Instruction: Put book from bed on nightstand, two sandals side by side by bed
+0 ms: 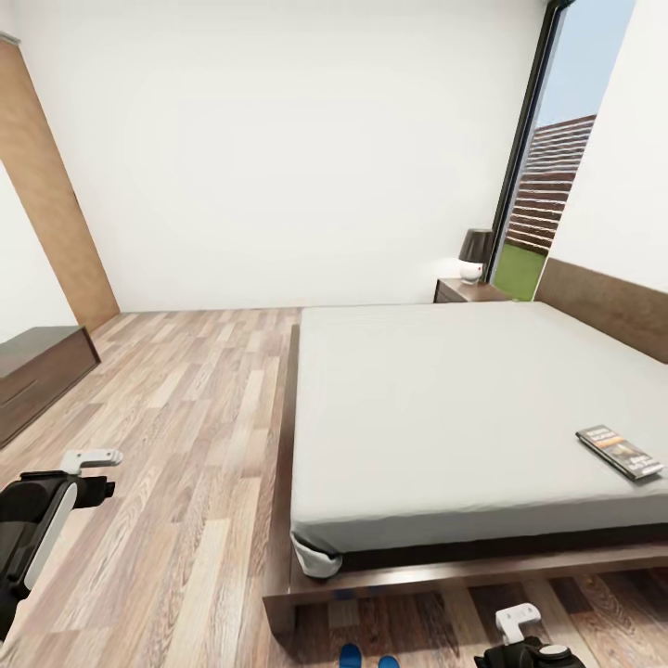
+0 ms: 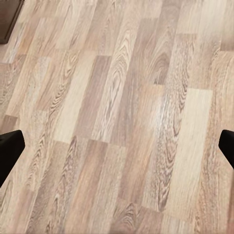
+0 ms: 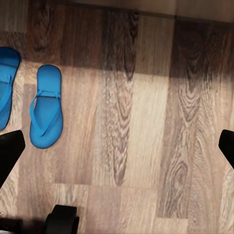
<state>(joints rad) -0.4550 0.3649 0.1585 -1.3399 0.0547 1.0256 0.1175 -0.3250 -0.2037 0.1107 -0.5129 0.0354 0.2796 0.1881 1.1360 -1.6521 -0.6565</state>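
we are standing at the long side of the large low bed with a dark brown frame and plain grey mattress [image 1: 445, 417], looking across it toward the white wall. the small thin book with a dark cover and an orange band [image 1: 619, 452] lies flat on the mattress near the side edge closest to us, at our right, well apart from the small dark brown nightstand [image 1: 468, 290] at the far corner, which carries a dark-shaded lamp with a white base [image 1: 475, 253]. that gap is why, in our judgement, the book step calls for a drive along the bed before any set-down. the two bright blue flat sandals [image 3: 46, 106] lie on the brown wood-plank floor [image 1: 186, 417] just beside each other and close to parallel, near the shadowed edge of the bed frame; their tips peek in at the bottom of the head view. that reads to us as the sandal part being done or nearly so. our left gripper [image 2: 117, 146] hangs over bare planks with its dark fingertips [image 2: 9, 151] spread wide and nothing between them. our right gripper [image 3: 117, 148] hovers low over the floor beside the sandals, jaws likewise parted and empty, so either hand is free to go for the book. a long low dark bench [image 1: 37, 376] sits against the left wall.
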